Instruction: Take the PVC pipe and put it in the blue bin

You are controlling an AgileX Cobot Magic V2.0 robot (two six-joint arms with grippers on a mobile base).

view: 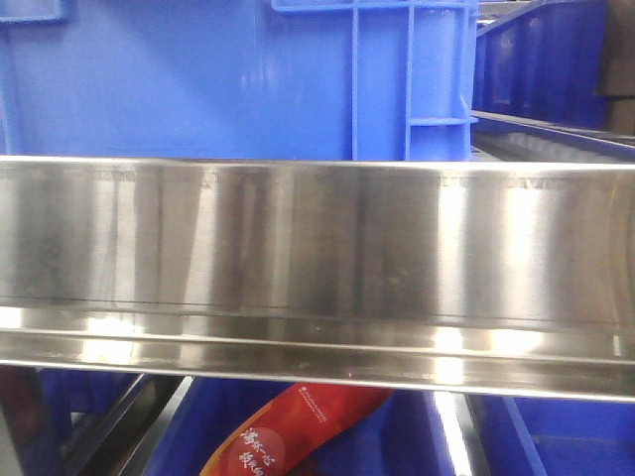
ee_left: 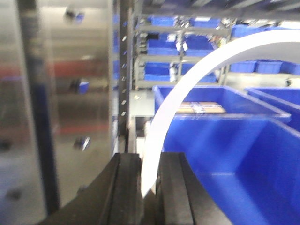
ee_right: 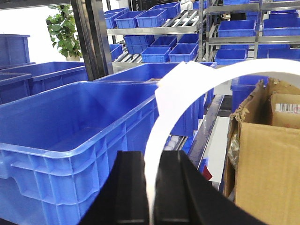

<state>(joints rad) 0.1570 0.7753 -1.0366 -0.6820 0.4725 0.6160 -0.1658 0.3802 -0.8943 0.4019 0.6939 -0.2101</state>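
Left wrist view, nearest first: the left gripper (ee_left: 150, 161) has its black fingers almost together, a white strip (ee_left: 180, 89) filling the gap and arching up to the right; whether they squeeze it or only flank it I cannot tell. The right gripper (ee_right: 152, 159) looks the same, with a second white strip (ee_right: 161, 122) curling up and right (so alike on both arms that it may belong to the rig). No straight pipe shows in any view, so its place and long axis stay unknown. Just beyond, the blue bin (ee_right: 56, 173) lies left of the right gripper; a blue crate (ee_left: 225, 150) lies right of the left gripper; likely one bin between both arms, neither clearly nearer. A cardboard box (ee_right: 267, 159) stands on the right; shelves (ee_right: 150, 31) stand far behind. A steel rail (view: 317, 248) fills the front view.
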